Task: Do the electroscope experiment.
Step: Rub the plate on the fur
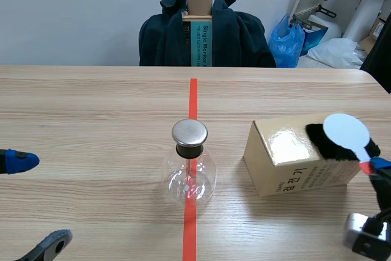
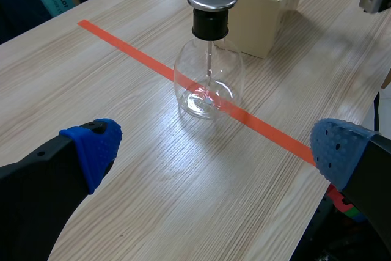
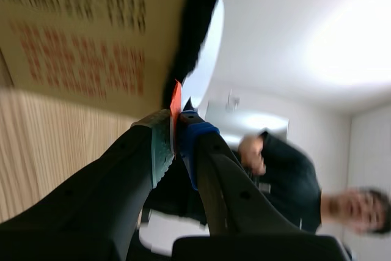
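looks like the charging step: right gripper (image 1: 370, 164) pinched tight on the thin handle of the white disc (image 1: 346, 131), with the disc laid against the black fur (image 1: 324, 143) on top of the cardboard box (image 1: 293, 160). from the right wrist, same pinch, pads (image 3: 160, 151) closed on an orange-red strip at the handle's end. left gripper (image 2: 217, 148) spread wide and holding nothing, low over the table (image 1: 91, 108), at about 8 o'clock of the electroscope (image 1: 189, 172) in the scene view. stands upright on the red tape line (image 1: 193, 99), a clear glass flask with a metal cap (image 1: 189, 132), apart from the box at its 3 o'clock. from the disc, sits near at roughly 8 o'clock, cap not in contact with it. next, probably: lift the disc off the fur, carry it toward 9 o'clock and bring it to the cap without brushing the box or tipping the flask; light glass, likely to slide if knocked.
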You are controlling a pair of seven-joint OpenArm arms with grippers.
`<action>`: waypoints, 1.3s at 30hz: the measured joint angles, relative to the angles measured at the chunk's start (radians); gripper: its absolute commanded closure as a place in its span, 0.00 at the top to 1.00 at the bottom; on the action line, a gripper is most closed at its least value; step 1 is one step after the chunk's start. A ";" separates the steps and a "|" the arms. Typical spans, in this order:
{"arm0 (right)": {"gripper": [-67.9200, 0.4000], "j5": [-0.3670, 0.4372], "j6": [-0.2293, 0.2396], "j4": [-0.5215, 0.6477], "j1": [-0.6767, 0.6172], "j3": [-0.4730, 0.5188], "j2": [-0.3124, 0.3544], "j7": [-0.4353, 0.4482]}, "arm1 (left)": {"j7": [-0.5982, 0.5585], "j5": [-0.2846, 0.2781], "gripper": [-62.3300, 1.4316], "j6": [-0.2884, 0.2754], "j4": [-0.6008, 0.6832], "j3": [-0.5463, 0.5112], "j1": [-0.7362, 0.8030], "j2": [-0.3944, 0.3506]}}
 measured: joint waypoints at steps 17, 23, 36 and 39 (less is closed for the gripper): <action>0.02 0.003 -0.011 0.000 0.000 -0.037 -0.016 0.014 | 0.000 0.000 1.00 0.000 0.000 0.000 0.000 0.000; 0.02 0.003 -0.011 0.000 0.000 -0.037 -0.014 0.014 | 0.000 0.000 1.00 0.000 0.000 0.000 0.000 0.000; 0.02 0.253 0.007 0.311 -0.098 -0.037 0.143 -0.093 | 0.021 0.000 1.00 0.000 0.000 0.000 0.000 0.000; 0.02 0.304 0.007 0.436 -0.106 -0.005 0.174 -0.134 | 0.023 0.000 1.00 0.000 0.000 0.000 0.000 0.000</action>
